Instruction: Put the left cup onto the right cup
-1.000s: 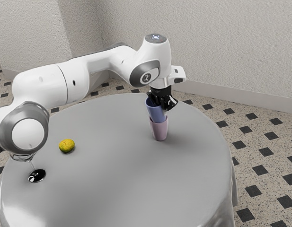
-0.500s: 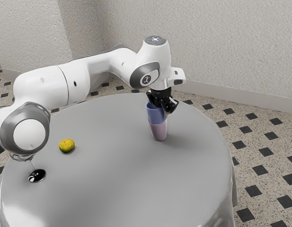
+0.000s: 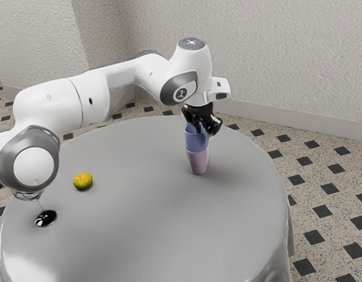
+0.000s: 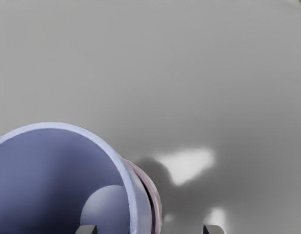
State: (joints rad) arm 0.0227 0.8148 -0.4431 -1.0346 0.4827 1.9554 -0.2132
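1. Because the blue cup point(image 3: 195, 139) sits down inside the pink cup point(image 3: 198, 162), its bottom is hidden. It stands upright, with its upper part rising above the pink rim.
2. From the wrist view, the blue cup point(image 4: 52, 180) is cut off at the picture's edge. Its pale inner floor shows, and only a sliver of the pink cup point(image 4: 154, 195) shows beside its wall.
3. The black gripper point(image 3: 202, 125) hangs just over the blue cup's far rim with its jaws spread apart. In the wrist view one fingertip point(image 4: 87, 229) sits over the cup's mouth and the other is outside, apart from the wall. Nothing is clamped.
4. The stacked cups stand on the far part of the round grey table point(image 3: 169, 235), toward the exterior view's right. The table's near edge is cut off.
5. A small yellow-green fruit point(image 3: 83, 181) lies well apart from the cups, toward the exterior view's left. Its kind is hard to tell.
6. Nearer still on that side stands a wine glass point(image 3: 44, 218). Its foot and stem are plain, but its clear bowl is hard to make out against the arm's grey elbow joint point(image 3: 28, 161).
7. The white arm point(image 3: 81, 106) crosses the table's far left edge and hides part of the black-and-cream tiled floor point(image 3: 321, 176).
8. A small round mark point(image 3: 182, 94) on the grey wrist joint is too small to read.
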